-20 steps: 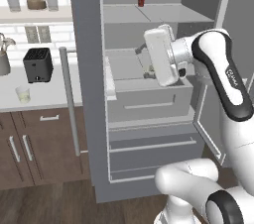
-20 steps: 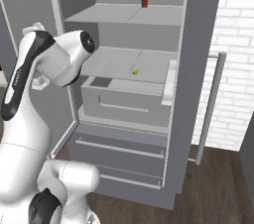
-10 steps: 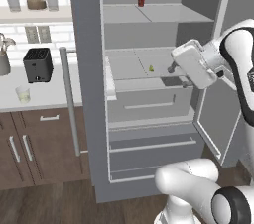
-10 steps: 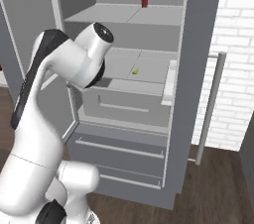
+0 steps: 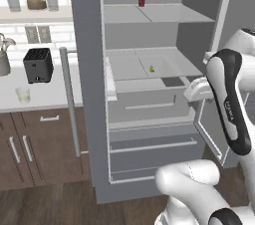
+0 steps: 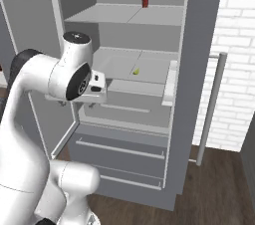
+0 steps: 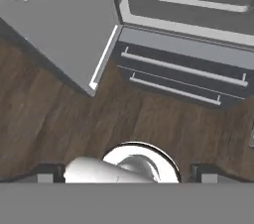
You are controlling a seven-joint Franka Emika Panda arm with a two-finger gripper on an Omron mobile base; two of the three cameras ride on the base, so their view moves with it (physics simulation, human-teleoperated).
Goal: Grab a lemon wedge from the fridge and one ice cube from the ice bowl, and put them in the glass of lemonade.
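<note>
Step in hand, as I read it: pulling the hand back down and away from the shelf. The fridge (image 6: 149, 99) stands open, with the wedge lying alone on the middle shelf, well apart from the gripper (image 7: 126, 174) and above and beyond it. The gripper points down at the wood floor (image 7: 59, 119) in front of the fridge drawers (image 7: 183, 77). Only the fingertips (image 7: 47, 172) show, spread wide with nothing between them, so it is open and empty. Next move calls for swinging the hand lower and farther from the shelf, leaving the wedge there. The glass of lemonade (image 5: 23, 94) waits on the counter (image 5: 45, 94) left of the fridge.
</note>
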